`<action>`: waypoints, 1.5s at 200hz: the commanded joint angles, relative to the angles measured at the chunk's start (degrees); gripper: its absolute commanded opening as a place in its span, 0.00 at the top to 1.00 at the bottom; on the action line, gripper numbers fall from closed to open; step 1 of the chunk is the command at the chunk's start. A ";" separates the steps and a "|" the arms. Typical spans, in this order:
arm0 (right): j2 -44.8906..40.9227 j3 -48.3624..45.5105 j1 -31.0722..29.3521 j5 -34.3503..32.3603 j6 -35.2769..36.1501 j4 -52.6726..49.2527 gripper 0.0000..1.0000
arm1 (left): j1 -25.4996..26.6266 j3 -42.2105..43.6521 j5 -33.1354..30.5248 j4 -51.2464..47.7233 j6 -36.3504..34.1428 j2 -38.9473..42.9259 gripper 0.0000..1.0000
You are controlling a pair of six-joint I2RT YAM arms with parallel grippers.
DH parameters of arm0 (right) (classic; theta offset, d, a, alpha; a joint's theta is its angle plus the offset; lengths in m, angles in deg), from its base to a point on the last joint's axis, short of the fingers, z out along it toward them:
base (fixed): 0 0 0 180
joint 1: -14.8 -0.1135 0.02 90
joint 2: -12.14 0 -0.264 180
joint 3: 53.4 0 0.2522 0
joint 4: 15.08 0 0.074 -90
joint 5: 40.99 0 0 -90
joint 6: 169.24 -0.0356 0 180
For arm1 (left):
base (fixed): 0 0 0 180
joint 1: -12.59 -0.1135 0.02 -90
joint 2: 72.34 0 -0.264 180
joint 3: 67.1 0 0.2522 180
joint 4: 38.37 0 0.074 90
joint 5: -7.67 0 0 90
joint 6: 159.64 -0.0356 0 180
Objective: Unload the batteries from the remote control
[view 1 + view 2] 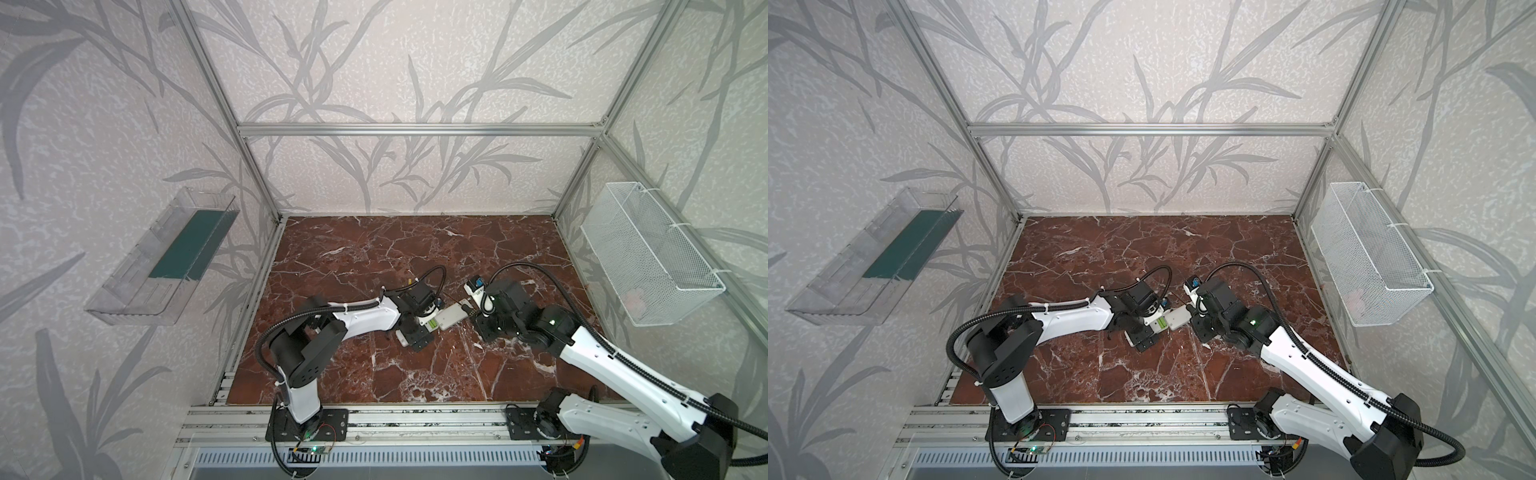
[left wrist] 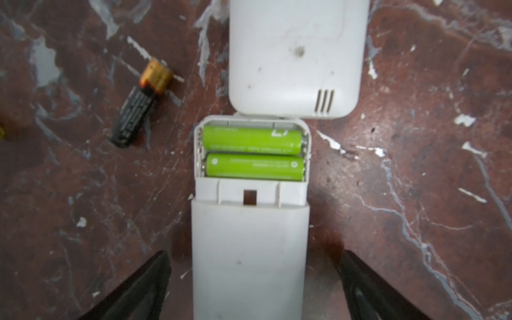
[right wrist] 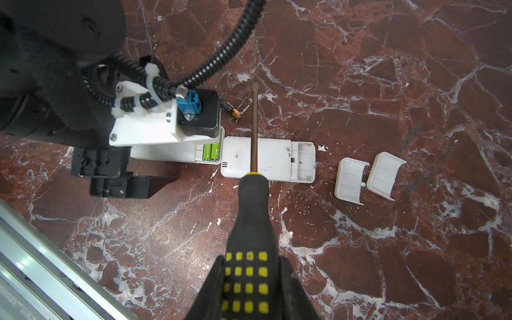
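Left pincer gapes astride remote, green batteries just ahead.

Robot lab cell: aluminium frame, wallpapered panels, marble-patterned tabletop.

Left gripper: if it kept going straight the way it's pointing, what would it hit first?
Most likely the white remote holding the green batteries: its body lies between the open fingers of the left gripper. The fingers might reach the marble table alongside it; depth is unclear.
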 commanded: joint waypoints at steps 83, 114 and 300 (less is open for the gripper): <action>0.73 1.63 0.61 3.92 4.34 -0.62 1.00 | -0.39 10.60 -4.47 9.16 12.45 15.28 0.01; 2.57 5.07 0.52 5.30 10.18 -5.45 1.00 | -0.35 11.26 -6.09 6.52 15.64 14.35 0.04; 12.82 10.91 0.43 11.06 20.83 -15.09 1.00 | 0.27 17.86 -5.15 17.86 14.53 8.96 0.29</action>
